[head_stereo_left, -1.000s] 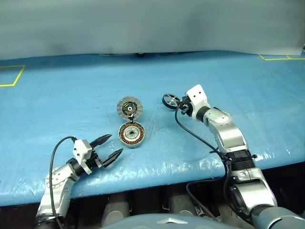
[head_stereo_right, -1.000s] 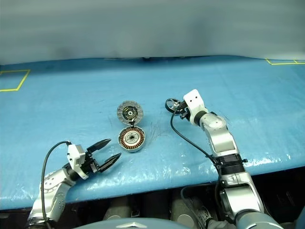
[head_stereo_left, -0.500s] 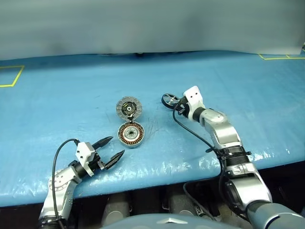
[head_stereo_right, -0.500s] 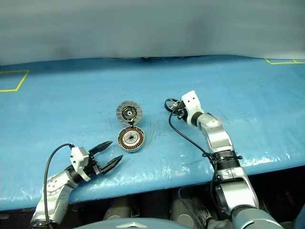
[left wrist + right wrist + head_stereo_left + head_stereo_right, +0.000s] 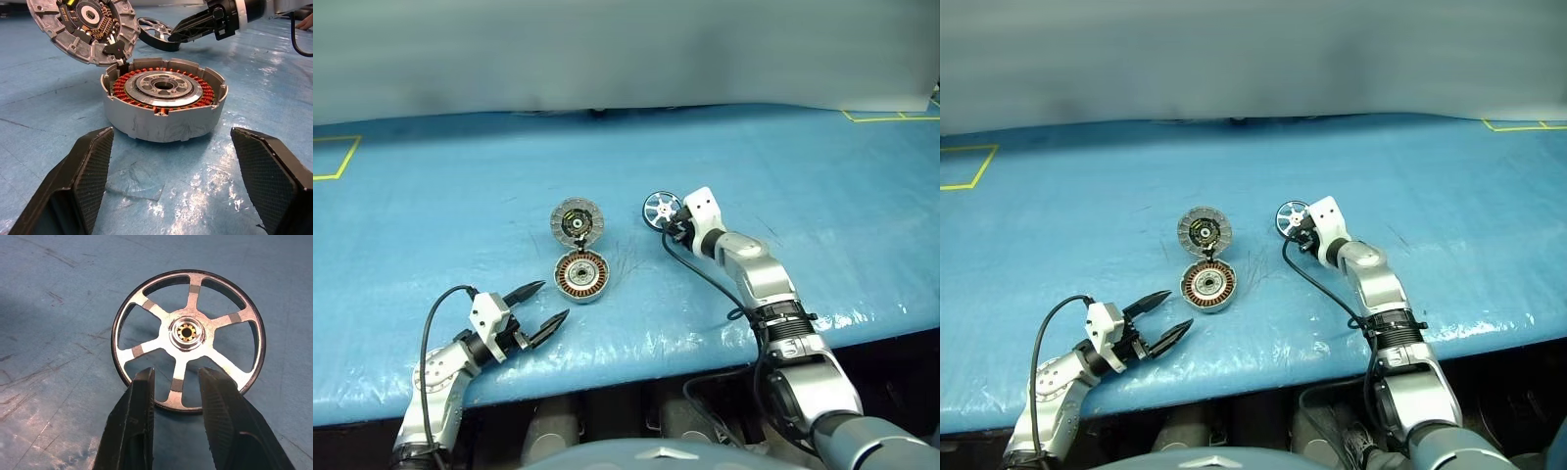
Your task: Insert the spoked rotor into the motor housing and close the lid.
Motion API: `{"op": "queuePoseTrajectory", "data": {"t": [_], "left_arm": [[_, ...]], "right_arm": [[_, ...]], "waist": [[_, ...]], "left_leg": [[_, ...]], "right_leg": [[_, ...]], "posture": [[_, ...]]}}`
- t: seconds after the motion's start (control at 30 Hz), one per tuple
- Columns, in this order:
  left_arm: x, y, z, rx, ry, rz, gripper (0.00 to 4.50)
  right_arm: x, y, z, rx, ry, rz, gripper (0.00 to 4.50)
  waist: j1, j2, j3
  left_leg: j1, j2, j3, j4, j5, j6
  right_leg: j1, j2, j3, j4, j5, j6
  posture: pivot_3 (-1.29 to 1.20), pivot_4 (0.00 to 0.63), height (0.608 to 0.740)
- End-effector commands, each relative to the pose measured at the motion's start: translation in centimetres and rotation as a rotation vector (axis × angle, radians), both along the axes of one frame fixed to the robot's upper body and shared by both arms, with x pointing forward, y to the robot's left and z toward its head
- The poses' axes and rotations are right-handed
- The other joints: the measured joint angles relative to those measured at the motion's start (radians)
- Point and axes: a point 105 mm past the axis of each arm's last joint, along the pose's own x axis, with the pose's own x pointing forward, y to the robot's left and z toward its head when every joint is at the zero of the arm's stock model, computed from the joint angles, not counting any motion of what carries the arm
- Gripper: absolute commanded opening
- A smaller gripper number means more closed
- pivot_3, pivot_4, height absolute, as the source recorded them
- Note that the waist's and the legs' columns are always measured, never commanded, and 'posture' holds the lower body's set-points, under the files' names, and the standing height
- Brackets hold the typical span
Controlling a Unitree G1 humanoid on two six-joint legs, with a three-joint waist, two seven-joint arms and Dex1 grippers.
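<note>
Looking at the spoked rotor [image 5: 188, 338], it reads as a light, stiff part: thin black rim, flat silver spokes, small hub. It's tipped up on the blue table [image 5: 460, 196] right at the tips of the right gripper [image 5: 176, 382], whose fingers sit narrowly apart, one on each side of a spoke at the near rim; can't tell if they're actually pinching it. The rim looks slick, so that spoke seems the safer hold. The left gripper [image 5: 171, 186] hangs wide open, with the motor housing [image 5: 164, 105] straight ahead and the lid [image 5: 83, 27] just beyond.
</note>
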Motion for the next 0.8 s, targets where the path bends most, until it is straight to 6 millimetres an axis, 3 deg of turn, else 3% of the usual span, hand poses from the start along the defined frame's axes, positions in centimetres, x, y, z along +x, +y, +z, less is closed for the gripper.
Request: {"op": "queuePoseTrajectory", "data": {"t": [0.03,0.07,0.23,0.4,0.6,0.8], "left_arm": [[0.2,0.0,0.6,0.002,-0.038,0.004,4.07],[0.2,0.0,0.6,0.002,-0.04,0.004,4.07],[0.3,-0.1,0.8,-0.006,-0.046,-0.003,4.07],[0.6,-0.6,1.2,-0.034,-0.059,-0.015,4.07],[0.5,-1.1,1.1,-0.062,-0.047,-0.046,4.07],[0.3,-1.0,1.0,-0.058,-0.036,-0.068,4.07]], "right_arm": [[0.1,-0.1,0.0,0.014,0.001,-0.017,0.48],[0.1,-0.1,0.0,0.014,-0.003,-0.022,0.05],[-0.2,-0.3,1.0,0.07,-0.049,-0.039,0.05],[-1.8,-0.5,2.7,0.162,-0.113,-0.038,0.05],[-6.4,1.0,3.3,0.309,-0.089,0.124,0.05],[-11.1,5.2,3.8,0.369,-0.037,0.454,0.05]], "waist": [[0.0,0.0,0.0],[0.0,0.0,0.0],[0.001,0.0,0.0],[0.006,0.0,0.0],[0.007,0.0,0.0],[0.005,0.0,0.0]], "left_leg": [[0.0,0.0,0.0,0.0,0.0,0.0],[0.0,0.0,0.0,0.0,0.0,0.0],[0.0,0.0,0.0,0.0,0.0,0.0],[-0.001,0.0,0.0,0.0,0.0,0.0],[0.0,0.0,-0.001,0.0,0.0,0.0],[0.0,0.0,-0.001,0.001,0.0,0.0]], "right_leg": [[0.0,0.0,0.0,0.0,0.0,0.0],[0.0,0.0,0.0,0.0,0.0,0.0],[0.0,0.0,0.0,0.0,0.0,0.0],[-0.001,0.0,0.001,0.0,0.001,0.001],[0.0,0.001,0.001,0.0,0.001,0.001],[0.0,0.001,0.001,0.0,-0.002,-0.004]], "posture": [[0.0,0.15,0.74],[0.0,0.15,0.74],[0.0,0.15,0.74],[0.0,0.15,0.74],[0.0,0.15,0.74],[0.0,0.15,0.74]]}}
